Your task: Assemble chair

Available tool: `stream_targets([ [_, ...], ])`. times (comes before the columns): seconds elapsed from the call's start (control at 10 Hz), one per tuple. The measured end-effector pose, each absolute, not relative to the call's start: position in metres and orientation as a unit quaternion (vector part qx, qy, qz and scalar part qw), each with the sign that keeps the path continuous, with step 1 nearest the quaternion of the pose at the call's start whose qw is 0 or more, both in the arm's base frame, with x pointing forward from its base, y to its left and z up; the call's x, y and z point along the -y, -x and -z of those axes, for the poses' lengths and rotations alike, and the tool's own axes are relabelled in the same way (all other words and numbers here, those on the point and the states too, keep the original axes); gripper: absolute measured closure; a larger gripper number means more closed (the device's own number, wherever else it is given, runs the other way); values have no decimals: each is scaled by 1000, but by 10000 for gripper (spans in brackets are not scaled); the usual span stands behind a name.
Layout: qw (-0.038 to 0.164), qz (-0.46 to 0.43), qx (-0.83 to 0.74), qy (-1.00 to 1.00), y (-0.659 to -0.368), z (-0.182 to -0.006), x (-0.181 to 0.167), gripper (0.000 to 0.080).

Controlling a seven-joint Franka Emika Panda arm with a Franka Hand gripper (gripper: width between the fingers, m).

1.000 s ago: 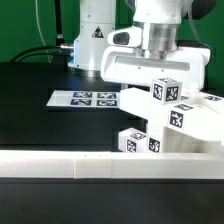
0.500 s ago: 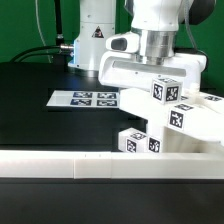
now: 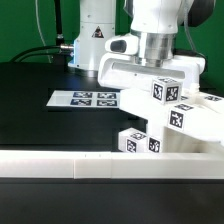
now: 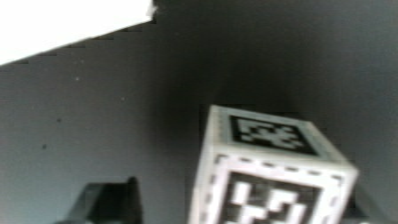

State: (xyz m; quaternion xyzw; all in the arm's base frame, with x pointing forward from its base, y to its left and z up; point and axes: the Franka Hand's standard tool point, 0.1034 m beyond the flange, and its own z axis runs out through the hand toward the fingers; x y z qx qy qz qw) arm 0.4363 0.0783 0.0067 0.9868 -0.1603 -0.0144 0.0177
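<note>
The chair parts are white pieces with black-and-white tags, grouped at the exterior view's right. A tagged block [image 3: 166,92] tops a stack [image 3: 178,118], and a low tagged cube [image 3: 140,143] sits in front of it. My gripper [image 3: 152,82] is low down beyond the top block, with its fingertips hidden behind it. In the wrist view another tagged block [image 4: 272,165] stands between the jaws of my gripper [image 4: 240,208]. One dark finger [image 4: 107,203] shows with a gap between it and the block. The gripper is open and holds nothing.
The marker board [image 3: 85,99] lies flat on the black table at the exterior view's left of the parts. A long white border rail [image 3: 70,164] runs along the front edge. The arm's base [image 3: 95,40] stands at the back.
The gripper has shifted slightly toward the exterior view's left behind the top block. The chair parts have not moved.
</note>
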Motion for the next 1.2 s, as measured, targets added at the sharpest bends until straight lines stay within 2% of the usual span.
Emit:
stream_targets([
  [0.1, 18, 14, 160, -987, -436, -7, -78, 515],
  [0.4, 17, 12, 156, -988, -439, -10, -74, 515],
  [0.6, 5, 20, 136, -991, -444, -32, -69, 515],
  [0.8, -17, 43, 124, -991, -462, -78, -48, 515],
  [0.9, -22, 50, 126, -991, -476, -93, -41, 515],
  [1.0, -23, 53, 128, -990, -487, -103, -42, 515],
  [1.2, -21, 52, 129, -990, -485, -99, -42, 515],
])
